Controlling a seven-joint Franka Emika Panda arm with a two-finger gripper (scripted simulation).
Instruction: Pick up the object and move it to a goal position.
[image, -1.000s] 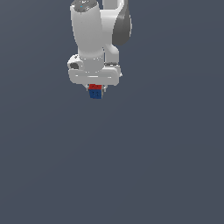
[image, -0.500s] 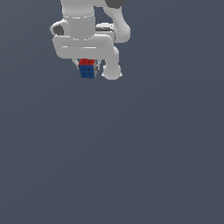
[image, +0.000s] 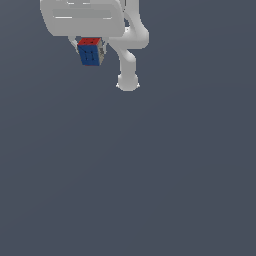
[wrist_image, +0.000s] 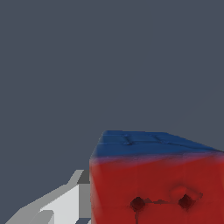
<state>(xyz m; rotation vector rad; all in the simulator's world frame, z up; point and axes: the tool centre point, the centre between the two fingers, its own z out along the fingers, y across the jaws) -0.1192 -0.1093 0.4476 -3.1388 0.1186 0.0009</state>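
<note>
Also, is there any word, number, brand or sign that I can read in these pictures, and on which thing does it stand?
None: no readable text in either view.
Small puzzle cube with red, blue and pale faces: only dark grid lines, no letters.
White claw holding it: plain, no brand or label.
Grey background: blank.

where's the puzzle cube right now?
The small red, blue and pale puzzle cube sits near the top of the exterior view, left of centre, tucked under the white hand. In the wrist view its red face fills the close foreground.
</note>
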